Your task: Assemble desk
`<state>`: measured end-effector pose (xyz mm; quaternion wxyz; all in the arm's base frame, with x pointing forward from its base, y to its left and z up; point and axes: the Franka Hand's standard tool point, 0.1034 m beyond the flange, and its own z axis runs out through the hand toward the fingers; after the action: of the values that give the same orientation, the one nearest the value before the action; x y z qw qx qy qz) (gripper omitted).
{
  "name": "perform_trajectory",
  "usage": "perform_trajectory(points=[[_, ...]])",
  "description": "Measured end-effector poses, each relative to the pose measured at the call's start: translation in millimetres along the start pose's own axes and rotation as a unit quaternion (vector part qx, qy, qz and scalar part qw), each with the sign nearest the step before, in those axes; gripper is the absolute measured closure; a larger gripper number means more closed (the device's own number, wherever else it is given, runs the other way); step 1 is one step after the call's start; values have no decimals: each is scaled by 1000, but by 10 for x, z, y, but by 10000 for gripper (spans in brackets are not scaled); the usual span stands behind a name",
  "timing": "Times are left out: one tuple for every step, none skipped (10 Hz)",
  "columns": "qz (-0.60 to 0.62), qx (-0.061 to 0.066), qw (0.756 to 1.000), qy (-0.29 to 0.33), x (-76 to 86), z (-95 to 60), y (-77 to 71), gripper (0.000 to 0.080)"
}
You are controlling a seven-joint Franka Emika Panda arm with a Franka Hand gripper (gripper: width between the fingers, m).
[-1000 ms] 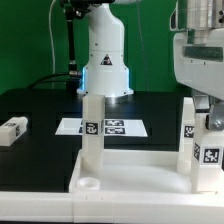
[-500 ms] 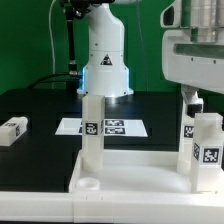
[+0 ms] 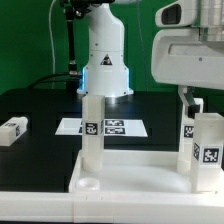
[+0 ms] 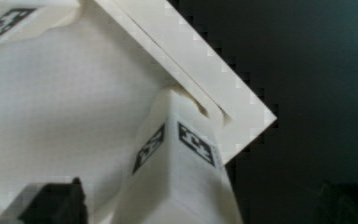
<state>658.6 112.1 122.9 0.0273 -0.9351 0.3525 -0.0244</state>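
One loose leg (image 3: 12,130), fingers (image 4: 55,202) wide apart

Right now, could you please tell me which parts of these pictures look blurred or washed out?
Exterior view: the gripper near the lens is soft, the marker board crisper. Wrist view: the leg and its tag are blurred and pale.

White legs (image 3: 93,145) are bearing black-and-white square-patterned tags (image 3: 210,156); the tabletop (image 3: 140,178) is showing plain white, the worktop (image 3: 40,105) black.
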Motion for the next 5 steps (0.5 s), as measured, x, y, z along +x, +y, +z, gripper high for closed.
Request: perform_trajectory(points=[[-42, -1, 999, 1, -2, -1, -2, 151], [-89, -1, 996, 1, -1, -1, -1, 151], [-122, -1, 993, 0, 1, 3, 3, 151], [-155, -2, 988, 1, 12, 6, 13, 151], [-193, -2, 981, 1, 23, 8, 24, 151]])
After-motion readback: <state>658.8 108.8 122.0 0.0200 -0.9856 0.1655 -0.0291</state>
